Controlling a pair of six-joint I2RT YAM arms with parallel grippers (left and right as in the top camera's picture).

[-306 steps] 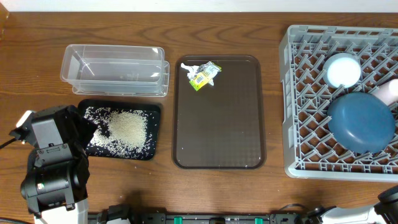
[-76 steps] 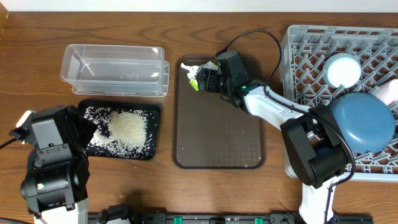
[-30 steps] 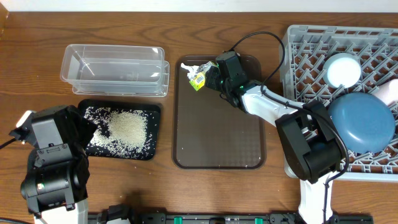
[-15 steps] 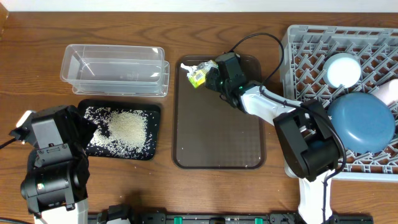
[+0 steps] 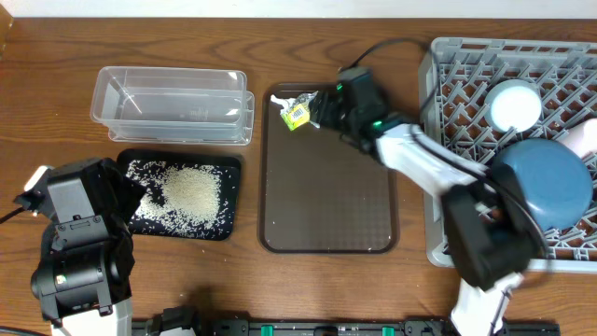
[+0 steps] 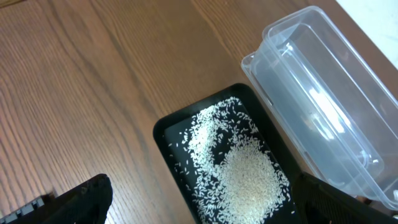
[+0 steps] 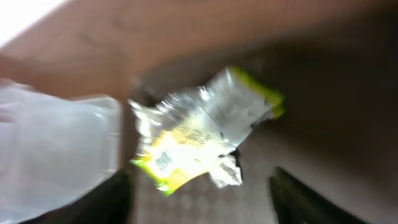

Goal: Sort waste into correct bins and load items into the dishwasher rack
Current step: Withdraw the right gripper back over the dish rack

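Our right pincer [image 7: 199, 186] hangs over a corner of the brown serving tray [image 5: 326, 187]. Its fingers stand on either side of the crumpled wrapper [image 5: 297, 113]. The wrist view is blurred, but they do not clamp it, only flank it. Just past the fingertips comes the tray's raised rim, then the clear tub [image 5: 173, 105]. Behind the pincer the tray floor lies open. Back along its arm stands the rack [image 5: 448, 140], holding the dark-blue dish [image 5: 541, 182] and the white bowl [image 5: 515, 105].

Our left pincer [image 6: 203, 180] is released, fingers wide apart. Under and ahead of it lies the black tray [image 6: 163, 134] with the rice [image 6: 249, 180], the tub just beside the tray's edge. Off to one side the table [image 6: 93, 74] is open wood.
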